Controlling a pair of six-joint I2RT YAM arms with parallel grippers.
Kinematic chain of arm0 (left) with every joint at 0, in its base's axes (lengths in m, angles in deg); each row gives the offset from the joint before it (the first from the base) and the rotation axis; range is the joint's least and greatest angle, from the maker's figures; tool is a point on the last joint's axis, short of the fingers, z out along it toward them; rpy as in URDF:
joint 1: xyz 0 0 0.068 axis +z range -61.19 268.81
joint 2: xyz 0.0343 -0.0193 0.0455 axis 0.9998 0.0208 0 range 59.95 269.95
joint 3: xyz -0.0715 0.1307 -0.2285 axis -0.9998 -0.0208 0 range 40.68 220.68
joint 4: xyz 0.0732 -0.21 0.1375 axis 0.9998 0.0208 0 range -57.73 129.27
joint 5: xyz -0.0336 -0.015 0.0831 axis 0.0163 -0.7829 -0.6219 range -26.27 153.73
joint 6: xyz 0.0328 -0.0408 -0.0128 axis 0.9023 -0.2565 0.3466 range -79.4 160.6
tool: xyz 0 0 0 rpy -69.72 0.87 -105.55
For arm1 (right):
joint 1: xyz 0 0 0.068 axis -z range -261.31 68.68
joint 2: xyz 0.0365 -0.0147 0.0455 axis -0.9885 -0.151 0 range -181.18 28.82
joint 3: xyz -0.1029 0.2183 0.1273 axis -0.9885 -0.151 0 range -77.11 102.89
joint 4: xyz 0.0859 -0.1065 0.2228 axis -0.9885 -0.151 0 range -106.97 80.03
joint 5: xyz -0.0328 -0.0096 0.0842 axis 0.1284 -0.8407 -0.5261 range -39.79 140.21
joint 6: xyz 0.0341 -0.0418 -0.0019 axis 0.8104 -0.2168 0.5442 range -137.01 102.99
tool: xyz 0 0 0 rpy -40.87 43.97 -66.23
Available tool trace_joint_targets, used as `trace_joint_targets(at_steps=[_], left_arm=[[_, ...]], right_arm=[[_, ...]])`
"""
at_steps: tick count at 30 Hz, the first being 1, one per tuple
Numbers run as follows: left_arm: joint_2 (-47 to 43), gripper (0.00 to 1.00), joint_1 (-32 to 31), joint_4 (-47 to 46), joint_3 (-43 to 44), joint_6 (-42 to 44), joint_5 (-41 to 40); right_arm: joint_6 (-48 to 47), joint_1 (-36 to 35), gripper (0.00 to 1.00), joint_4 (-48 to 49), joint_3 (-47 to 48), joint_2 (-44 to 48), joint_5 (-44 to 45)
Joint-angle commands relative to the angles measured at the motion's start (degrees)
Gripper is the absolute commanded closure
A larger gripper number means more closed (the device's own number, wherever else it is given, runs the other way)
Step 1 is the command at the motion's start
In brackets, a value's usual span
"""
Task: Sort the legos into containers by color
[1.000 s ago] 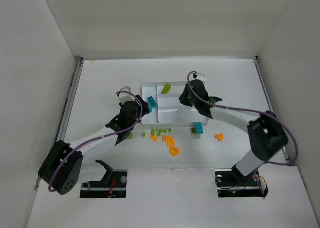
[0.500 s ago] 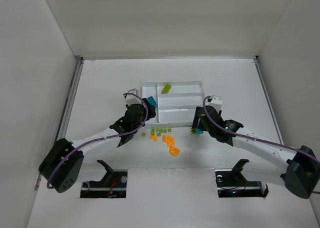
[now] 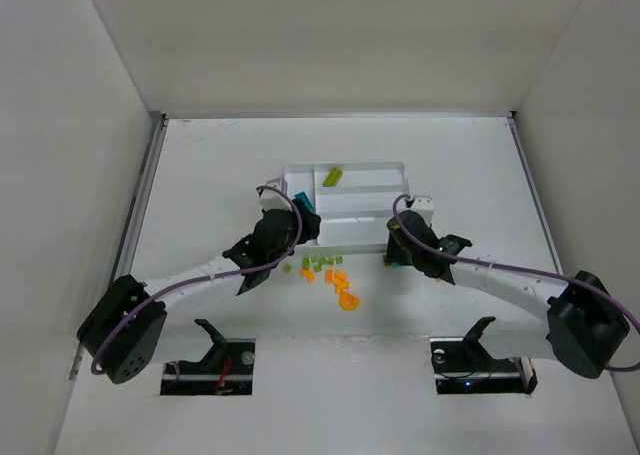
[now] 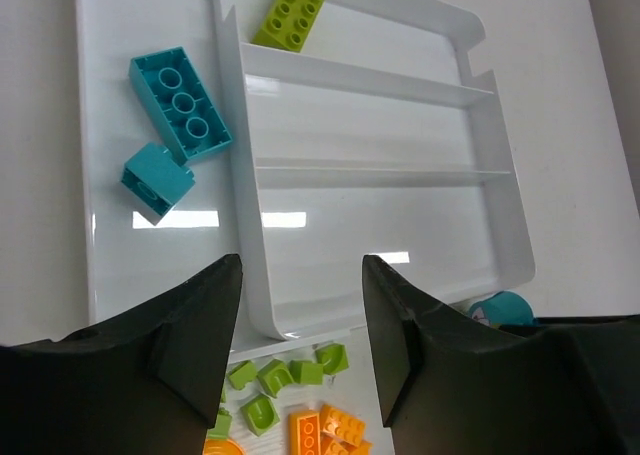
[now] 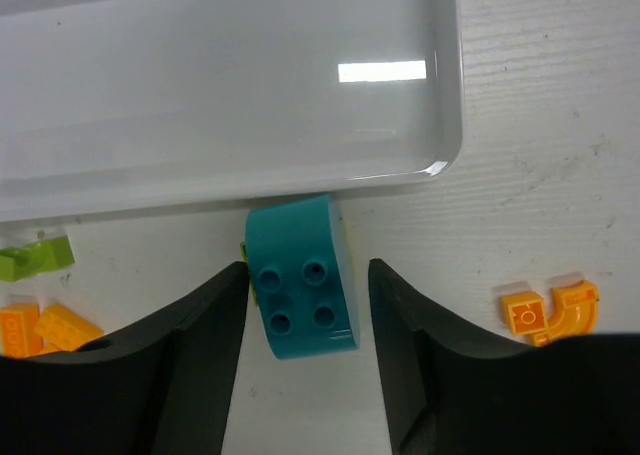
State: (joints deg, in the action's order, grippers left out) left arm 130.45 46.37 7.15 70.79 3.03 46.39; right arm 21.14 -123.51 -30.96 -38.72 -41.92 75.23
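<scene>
Looking through the right wrist camera, I have the right gripper [image 5: 308, 310] with its jaws spread and a rounded teal brick [image 5: 300, 265], four studs up, sitting between them on the table. One finger stands close against the brick's side and the other shows a thin gap. I cannot tell if either pad touches, and nothing is lifted. Just beyond the fingertips lies the rounded corner of the white tray [image 5: 455, 75], with the brick right beside its outer wall. Outside one finger sit two orange curved pieces [image 5: 550, 310]. Outside the other are a lime green piece [image 5: 35, 255] and some orange bricks [image 5: 40, 327].

The left gripper [image 4: 300, 275] is also open, with nothing between its jaws. It hangs over the tray's near wall. Ahead of the fingertips and off to one side, the crosswise section holds a long teal brick [image 4: 180, 103] and a small teal brick [image 4: 157, 178]. A lime green brick [image 4: 289, 10] lies in the farthest long section. Behind the fingertips, loose lime green bits [image 4: 285, 375] lie on the table.
</scene>
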Motion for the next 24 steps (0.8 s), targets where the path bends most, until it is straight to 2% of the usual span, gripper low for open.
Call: trace_joint_targets(at_steps=[1,5,7,16,18,24], left_arm=[[-0.5,0.52,-0.6,-2.2,2.9,-0.3,2.7],[-0.8,0.53,-1.9,-1.6,4.0,-0.1,4.7],[-0.4,0.53,-3.0,-0.9,5.0,-0.1,5.8],[0.0,0.54,-10.3,2.2,6.9,-3.1,6.9],[0.0,0.52,-11.5,1.6,6.5,-5.9,6.9],[0.4,0.49,-11.9,-5.7,3.3,-12.2,7.0]], right_arm=[[-1.1,0.8,0.49,3.9,-0.6,-1.0,-1.4],[-1.0,1.1,0.73,5.3,-0.8,-0.9,-1.3],[-1.0,0.8,0.81,5.3,-0.8,0.3,-1.4],[1.0,1.0,0.84,4.6,-2.4,16.0,-4.4],[2.1,2.9,0.84,7.9,-3.4,18.9,-8.4],[6.8,5.6,0.84,17.6,-6.1,19.2,-17.9]])
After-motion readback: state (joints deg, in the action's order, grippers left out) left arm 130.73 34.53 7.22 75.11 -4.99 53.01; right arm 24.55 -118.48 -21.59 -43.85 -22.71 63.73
